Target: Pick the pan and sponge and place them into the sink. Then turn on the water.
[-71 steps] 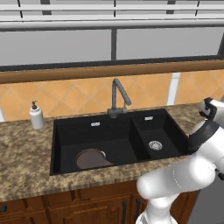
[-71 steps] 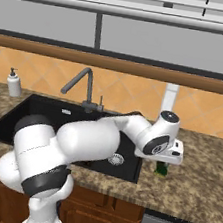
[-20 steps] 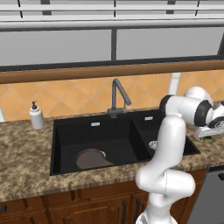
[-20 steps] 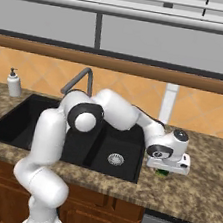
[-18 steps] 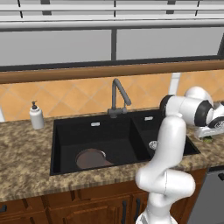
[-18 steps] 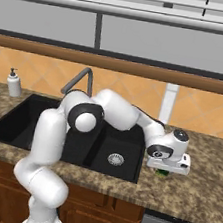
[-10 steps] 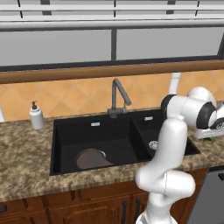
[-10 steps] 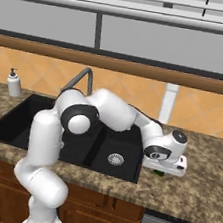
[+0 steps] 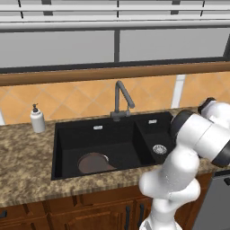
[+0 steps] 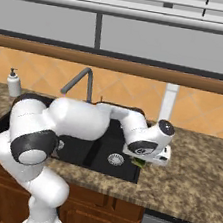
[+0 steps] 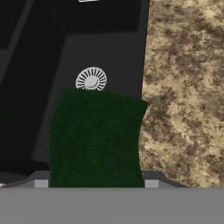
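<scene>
Gripper (image 10: 144, 161) clamps the sponge (image 11: 94, 140) over the sink's (image 11: 52, 52) small basin rim

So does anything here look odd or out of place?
Only the pan, lying in the large basin of the dry sink. The gripper holds the green sponge above the smaller basin's right edge.

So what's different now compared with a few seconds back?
The claw, shut on the green sponge, has swung from the counter right of the sink to above the smaller basin's edge. The pan stays in the large basin, and the faucet is still dry.
</scene>
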